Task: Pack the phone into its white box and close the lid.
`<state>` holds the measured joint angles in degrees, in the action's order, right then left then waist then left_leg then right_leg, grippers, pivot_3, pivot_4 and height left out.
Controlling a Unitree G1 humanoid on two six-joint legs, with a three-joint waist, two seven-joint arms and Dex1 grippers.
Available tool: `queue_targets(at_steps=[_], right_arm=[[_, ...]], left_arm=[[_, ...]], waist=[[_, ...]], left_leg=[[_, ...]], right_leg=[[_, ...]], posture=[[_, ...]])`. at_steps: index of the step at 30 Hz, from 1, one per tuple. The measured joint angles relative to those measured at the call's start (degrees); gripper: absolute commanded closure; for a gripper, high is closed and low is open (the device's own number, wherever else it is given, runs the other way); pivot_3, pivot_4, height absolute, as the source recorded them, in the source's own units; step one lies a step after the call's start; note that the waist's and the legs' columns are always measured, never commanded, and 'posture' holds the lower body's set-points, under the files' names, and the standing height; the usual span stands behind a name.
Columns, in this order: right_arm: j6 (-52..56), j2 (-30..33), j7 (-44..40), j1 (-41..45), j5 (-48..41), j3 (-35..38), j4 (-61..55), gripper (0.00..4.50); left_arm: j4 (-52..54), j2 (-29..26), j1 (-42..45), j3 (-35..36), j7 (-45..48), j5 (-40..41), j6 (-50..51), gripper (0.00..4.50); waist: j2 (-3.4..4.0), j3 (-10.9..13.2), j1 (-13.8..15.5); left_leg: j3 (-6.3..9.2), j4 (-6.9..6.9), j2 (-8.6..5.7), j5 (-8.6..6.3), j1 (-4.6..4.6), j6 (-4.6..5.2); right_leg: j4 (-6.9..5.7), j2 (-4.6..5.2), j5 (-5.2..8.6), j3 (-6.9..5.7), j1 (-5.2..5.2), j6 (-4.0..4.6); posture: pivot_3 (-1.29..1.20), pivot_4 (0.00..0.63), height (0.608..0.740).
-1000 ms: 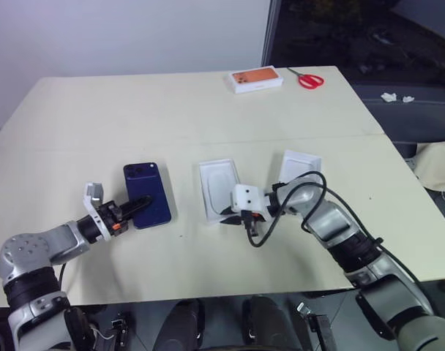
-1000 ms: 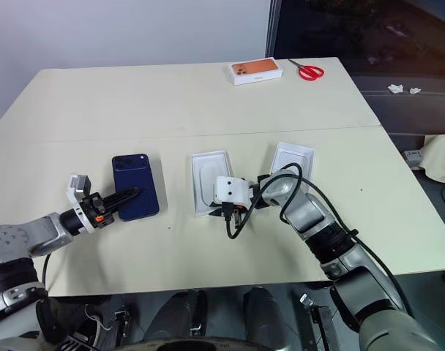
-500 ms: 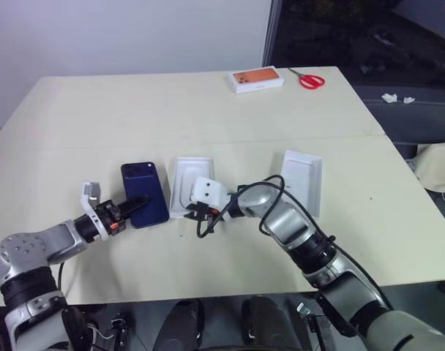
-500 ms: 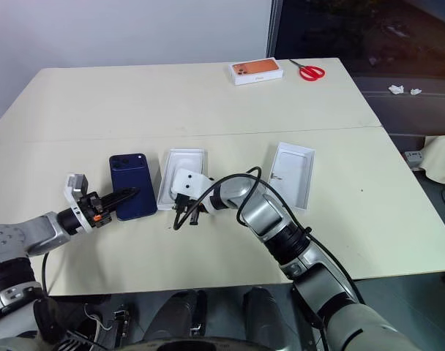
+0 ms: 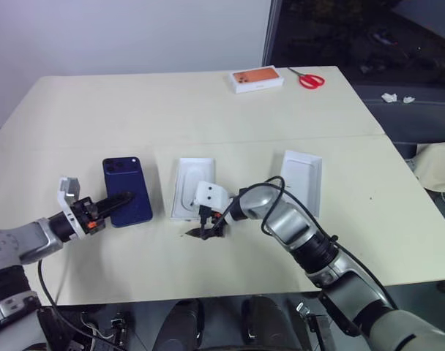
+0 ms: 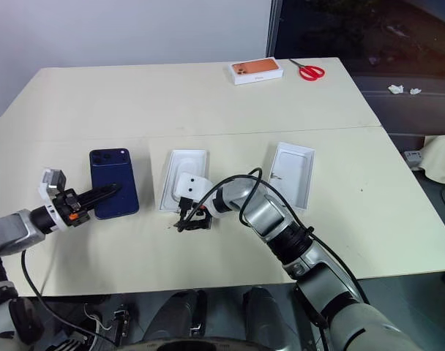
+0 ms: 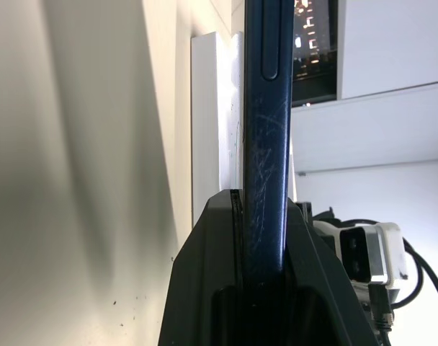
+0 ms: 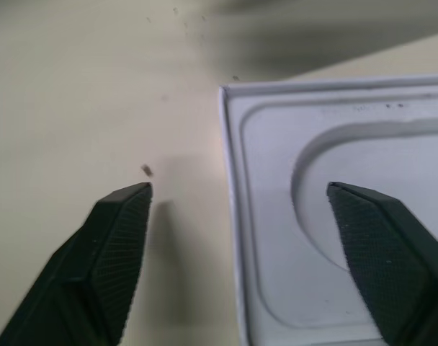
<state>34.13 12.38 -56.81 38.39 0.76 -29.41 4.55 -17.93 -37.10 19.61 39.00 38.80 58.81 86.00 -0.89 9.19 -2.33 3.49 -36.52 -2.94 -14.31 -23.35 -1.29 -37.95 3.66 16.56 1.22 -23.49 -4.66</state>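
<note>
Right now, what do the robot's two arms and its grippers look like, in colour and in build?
Both arms are silver-grey metal segments with black joint bands. The left gripper has two black fingers, orange marks at their base and a white wrist block. The right gripper has black fingers with cross-hatched pads, a white camera housing behind them, and a looping black cable.

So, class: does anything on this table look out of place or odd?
The phone shows fine scratches along its edge where the left gripper clamps it. Otherwise nothing stands out.
</note>
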Motion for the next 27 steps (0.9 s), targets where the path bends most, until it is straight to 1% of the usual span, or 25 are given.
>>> queue_targets(at_steps=[4, 5, 7, 8, 9, 13, 14, 16, 19, 23, 27], right_arm=[[0.3, 0.5, -0.5, 1.2, -2.4, 3.4, 0.0, 0.37], [0.5, 0.5, -0.4, 1.7, -3.1, 4.4, 0.1, 0.59], [0.8, -0.4, 0.5, 3.4, -4.5, 6.7, 1.3, 1.25], [0.9, -1.1, 1.2, 4.4, -5.0, 7.9, 2.4, 1.79], [0.4, -1.7, 2.5, 5.7, -5.2, 8.7, 3.9, 2.19], [-6.1, -3.9, 10.3, 9.3, -1.3, 9.3, 12.2, 4.28], [-7.8, -4.3, 12.2, 9.6, 0.0, 9.0, 14.8, 4.45], [-11.1, -4.7, 15.4, 10.4, 3.0, 7.5, 20.3, 4.45], [-15.8, -4.8, 16.3, 10.5, 5.9, 4.8, 24.8, 4.45], [-20.7, -5.6, 14.1, 9.3, 8.2, 1.4, 25.4, 4.45], [-22.1, -5.2, 13.6, 9.1, 9.6, 1.0, 25.0, 4.45]], left_arm=[[0.0, 0.2, 0.5, 0.0, 0.0, 0.5, 0.1, 4.32], [0.0, 0.4, 0.9, 0.0, 0.0, 0.5, 0.2, 4.32], [0.0, 0.6, 1.5, 0.0, -0.1, 0.7, 0.2, 4.32], [0.0, 0.7, 1.7, 0.0, -0.1, 0.7, 0.2, 4.32], [0.0, 0.8, 1.9, 0.0, -0.1, 0.7, 0.2, 4.32], [0.0, 0.9, 2.1, -0.1, -0.1, 0.7, 0.1, 4.32], [0.0, 1.0, 2.1, 0.0, -0.1, 0.7, 0.1, 4.32], [0.0, 1.1, 2.3, 0.0, -0.2, 0.7, 0.0, 4.32], [0.0, 1.1, 2.9, 0.0, -0.3, 0.7, 0.0, 4.32], [0.0, 1.2, 3.8, -0.1, -0.4, 0.6, -1.0, 4.32], [0.0, 1.6, 3.9, -0.6, -0.6, 0.6, -1.4, 4.32]], waist=[[-0.01, 0.0, 0.0], [-0.01, 0.0, 0.0], [-0.02, 0.0, 0.0], [-0.02, 0.0, -0.1], [-0.02, 0.0, -0.2], [-0.02, 0.0, -0.2], [-0.02, 0.0, -0.2], [-0.02, 0.0, -0.2], [-0.04, 0.0, -0.2], [-0.06, 0.0, -0.3], [-0.06, 0.0, -0.2]], left_leg=[[0.00, 0.00, 0.00, 0.00, -0.01, 0.00], [0.00, 0.01, 0.00, 0.00, -0.01, 0.00], [0.00, 0.02, 0.00, 0.00, -0.01, 0.00], [0.00, 0.03, 0.00, 0.00, -0.01, 0.00], [-0.01, 0.07, 0.00, 0.01, -0.01, -0.01], [-0.02, 0.24, 0.00, 0.08, -0.02, -0.12], [-0.02, 0.25, 0.00, 0.08, -0.03, -0.13], [-0.03, 0.23, 0.00, 0.11, -0.03, -0.16], [-0.03, 0.22, -0.02, 0.11, -0.03, -0.16], [-0.03, 0.23, -0.01, 0.17, -0.02, -0.25], [-0.02, 0.22, -0.01, 0.16, 0.00, -0.24]], right_leg=[[0.00, 0.00, 0.00, 0.00, -0.01, 0.00], [0.00, 0.00, 0.00, 0.00, -0.01, 0.00], [0.00, 0.00, 0.00, 0.00, -0.02, 0.00], [-0.01, 0.00, 0.00, 0.01, -0.04, 0.00], [-0.01, 0.00, 0.00, 0.02, -0.06, 0.00], [0.00, 0.00, 0.00, 0.03, -0.18, 0.01], [0.00, 0.00, 0.01, 0.03, -0.18, 0.01], [0.00, 0.00, 0.00, 0.03, -0.17, 0.01], [0.00, 0.00, 0.01, 0.03, -0.17, 0.01], [-0.02, -0.02, 0.00, 0.03, -0.16, 0.01], [-0.04, -0.02, 0.00, 0.02, -0.14, 0.01]], posture=[[0.00, 0.150, 0.740], [0.00, 0.150, 0.740], [0.00, 0.150, 0.740], [0.00, 0.150, 0.740], [0.00, 0.150, 0.740], [0.00, 0.150, 0.740], [0.00, 0.150, 0.740], [0.00, 0.150, 0.740], [0.00, 0.150, 0.740], [0.00, 0.150, 0.740], [0.00, 0.150, 0.740]])
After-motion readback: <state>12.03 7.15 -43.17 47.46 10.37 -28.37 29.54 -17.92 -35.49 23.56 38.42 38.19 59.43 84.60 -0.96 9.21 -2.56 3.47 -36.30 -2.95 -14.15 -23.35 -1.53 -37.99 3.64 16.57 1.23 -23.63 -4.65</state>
